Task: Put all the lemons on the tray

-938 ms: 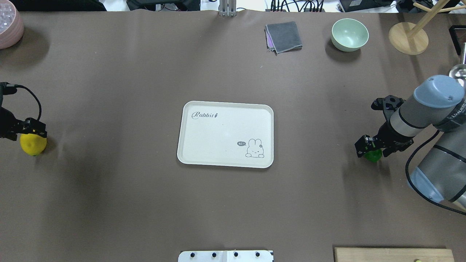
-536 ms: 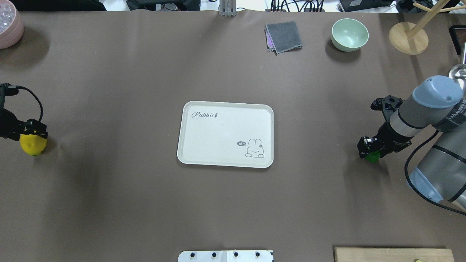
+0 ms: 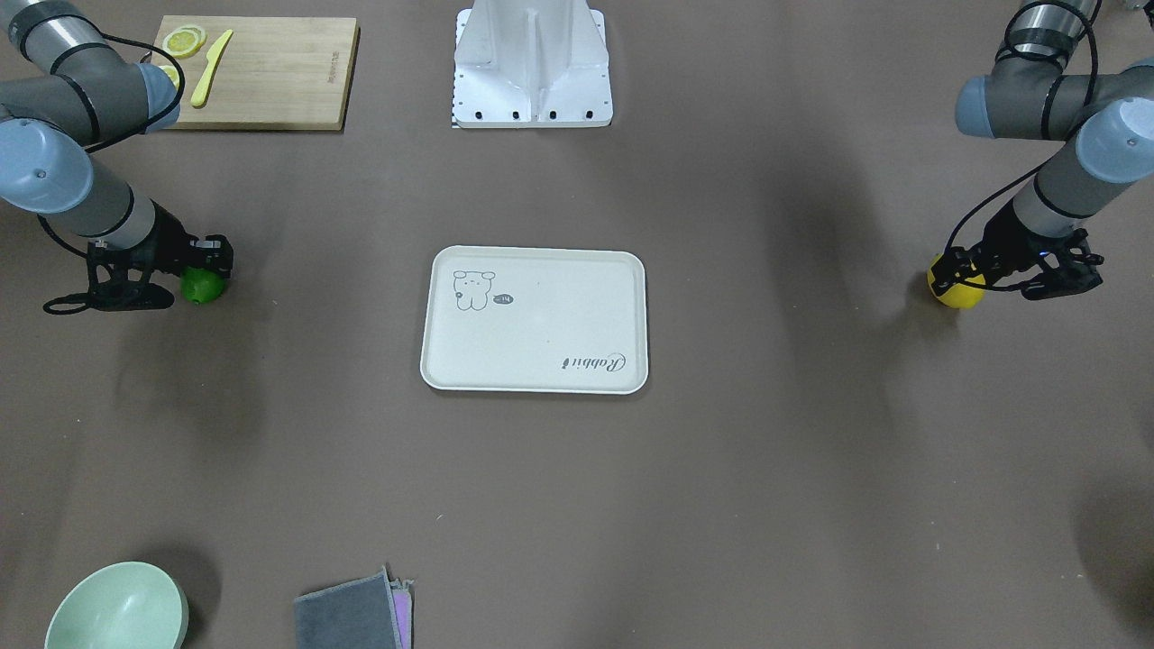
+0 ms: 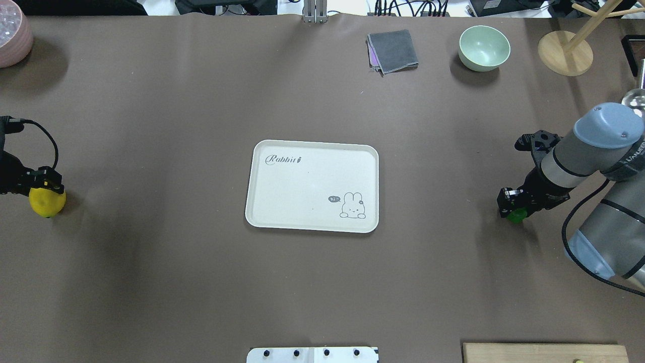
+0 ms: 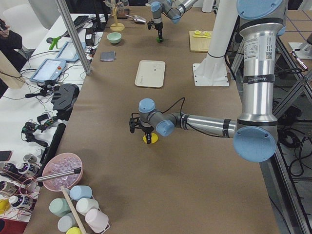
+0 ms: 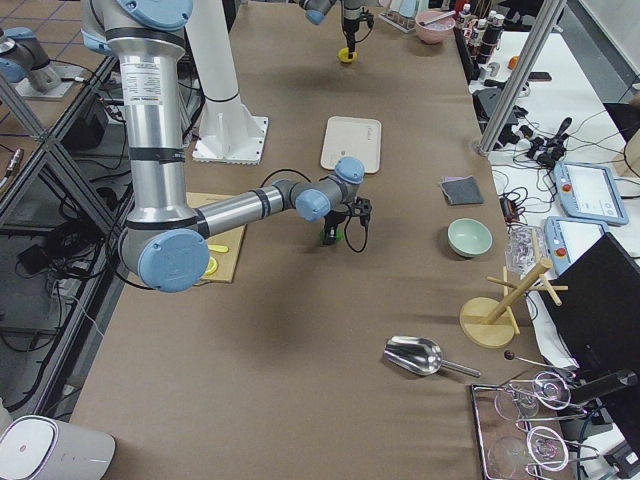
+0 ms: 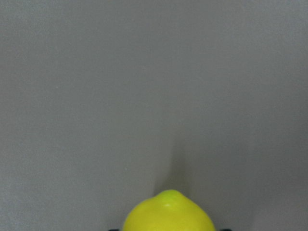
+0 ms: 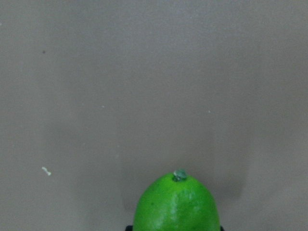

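Note:
The cream tray (image 4: pixel 312 185) with the rabbit drawing lies mid-table, nothing on it; it also shows in the front view (image 3: pixel 541 324). The yellow lemon (image 4: pixel 48 202) sits on the table at the far left, with my left gripper (image 4: pixel 43 189) down over it. In the left wrist view the lemon (image 7: pixel 168 214) fills the gap between the fingers. The green lemon (image 4: pixel 516 217) sits at the right, mostly hidden under my right gripper (image 4: pixel 513 204). In the right wrist view it (image 8: pixel 177 204) is held between the fingers. Both lemons look low, at the table.
A bamboo cutting board (image 3: pixel 261 72) with lemon slices (image 3: pixel 185 41) and a yellow knife (image 3: pixel 211 79) lies near the right arm's base. A green bowl (image 4: pixel 484 48), grey cloth (image 4: pixel 392 51), wooden stand (image 4: pixel 564 53) and pink bowl (image 4: pixel 12 38) line the far edge.
My right gripper has come down further over the green lemon, which now shows less. My left gripper has settled closer onto the yellow lemon. The tray has not moved.

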Controlling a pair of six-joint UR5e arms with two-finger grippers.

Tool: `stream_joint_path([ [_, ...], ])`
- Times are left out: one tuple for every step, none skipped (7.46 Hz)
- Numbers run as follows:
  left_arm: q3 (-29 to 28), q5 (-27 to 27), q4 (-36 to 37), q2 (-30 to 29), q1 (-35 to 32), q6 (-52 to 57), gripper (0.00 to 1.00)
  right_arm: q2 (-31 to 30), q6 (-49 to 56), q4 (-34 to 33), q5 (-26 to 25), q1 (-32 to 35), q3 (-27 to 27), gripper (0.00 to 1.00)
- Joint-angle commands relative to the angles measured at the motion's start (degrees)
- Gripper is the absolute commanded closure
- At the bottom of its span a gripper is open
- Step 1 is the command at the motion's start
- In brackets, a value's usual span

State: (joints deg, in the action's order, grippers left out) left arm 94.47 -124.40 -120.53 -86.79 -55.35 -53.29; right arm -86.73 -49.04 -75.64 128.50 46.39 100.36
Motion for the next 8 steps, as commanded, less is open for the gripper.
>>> stream_joint_path([
  [2.2, -4.9, 1.2, 0.1, -0.8, 0.2, 1.00, 0.2, -0.5, -0.1, 0.7, 1.2, 1.8, 0.69],
  [4.5, -6.3, 3.4, 0.1, -2.3, 0.4, 1.00, 0.2, -0.6, -0.4, 0.6, 1.2, 3.2, 0.68],
  [7.4, -8.0, 8.0, 0.1, -3.9, 3.1, 1.00, 0.8, -2.2, -0.6, 0.6, 1.0, 4.7, 0.68],
  [9.5, -9.4, 15.2, -0.5, -7.4, 8.6, 1.00, 3.0, -4.7, -0.6, 0.6, 0.5, 4.8, 0.68],
  [11.1, -9.5, 22.9, -2.5, -9.1, 13.5, 1.00, 4.8, -6.1, -0.7, 0.3, -0.4, 4.8, 0.68],
  [10.5, -9.3, 31.2, -8.2, -9.6, 17.0, 1.00, 7.0, -8.5, -0.7, -0.1, -1.7, 4.5, 0.68],
  [9.4, -9.0, 37.6, -14.0, -10.2, 18.0, 1.00, 9.2, -11.5, -0.8, -0.7, -3.9, 4.2, 0.68],
  [6.5, -9.0, 40.6, -19.4, -10.4, 18.0, 1.00, 11.9, -13.5, -0.8, -3.0, -5.9, 3.3, 0.68],
])
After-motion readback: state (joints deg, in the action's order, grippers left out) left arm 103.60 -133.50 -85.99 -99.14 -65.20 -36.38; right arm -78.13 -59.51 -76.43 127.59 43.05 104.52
